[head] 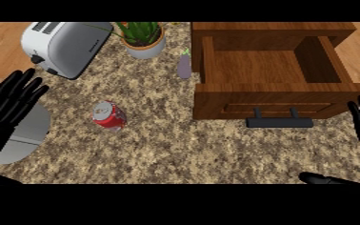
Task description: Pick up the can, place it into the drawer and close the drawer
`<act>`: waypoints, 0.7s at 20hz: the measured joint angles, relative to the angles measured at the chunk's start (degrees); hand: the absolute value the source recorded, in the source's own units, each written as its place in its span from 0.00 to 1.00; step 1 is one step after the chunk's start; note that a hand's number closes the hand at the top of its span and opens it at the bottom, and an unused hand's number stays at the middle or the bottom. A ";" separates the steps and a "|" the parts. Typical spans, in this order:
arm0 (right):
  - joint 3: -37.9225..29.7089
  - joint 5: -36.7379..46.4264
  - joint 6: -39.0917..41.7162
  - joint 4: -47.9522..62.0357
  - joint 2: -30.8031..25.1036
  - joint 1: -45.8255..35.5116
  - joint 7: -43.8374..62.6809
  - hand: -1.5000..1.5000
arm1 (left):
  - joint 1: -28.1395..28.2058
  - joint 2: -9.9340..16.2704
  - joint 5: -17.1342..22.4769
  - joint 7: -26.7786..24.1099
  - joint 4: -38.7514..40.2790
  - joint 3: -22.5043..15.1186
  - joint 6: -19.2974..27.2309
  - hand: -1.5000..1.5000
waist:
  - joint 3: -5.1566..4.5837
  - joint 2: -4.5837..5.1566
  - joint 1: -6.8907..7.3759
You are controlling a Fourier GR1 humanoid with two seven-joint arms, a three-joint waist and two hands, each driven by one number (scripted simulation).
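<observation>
A red can (pixel 110 116) stands upright on the speckled counter, left of centre, silver top facing up. The wooden drawer (pixel 271 66) stands pulled open at the right and holds nothing; its black handle (pixel 279 122) faces the near edge. My left hand (pixel 17 99) rests open at the left edge, fingers straight and pointing up, well to the left of the can. Of my right hand (pixel 327 178) only dark fingertips show at the lower right corner and the right edge, below the drawer front.
A silver toaster (pixel 63 47) sits at the back left. A potted plant (pixel 143 39) stands behind the can. A small purple eggplant (pixel 184 66) lies just left of the drawer. A grey round object (pixel 28 133) lies at the left edge under my left hand.
</observation>
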 measured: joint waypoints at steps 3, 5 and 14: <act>-2.98 -2.61 2.74 0.97 -0.54 2.29 -2.59 0.00 | 0.79 1.24 3.28 2.21 -1.16 2.76 -1.42 0.00 | 0.00 -0.02 0.08; -4.24 -3.56 4.27 0.83 -0.35 3.86 -3.73 0.00 | 1.30 0.72 3.20 2.69 -1.75 3.39 -1.98 0.00 | 0.01 -0.01 0.07; -9.16 -8.32 9.76 -0.76 -0.59 8.67 -4.99 0.00 | 1.22 1.41 13.60 11.17 -1.85 8.15 -0.40 0.00 | 0.00 -0.03 -0.03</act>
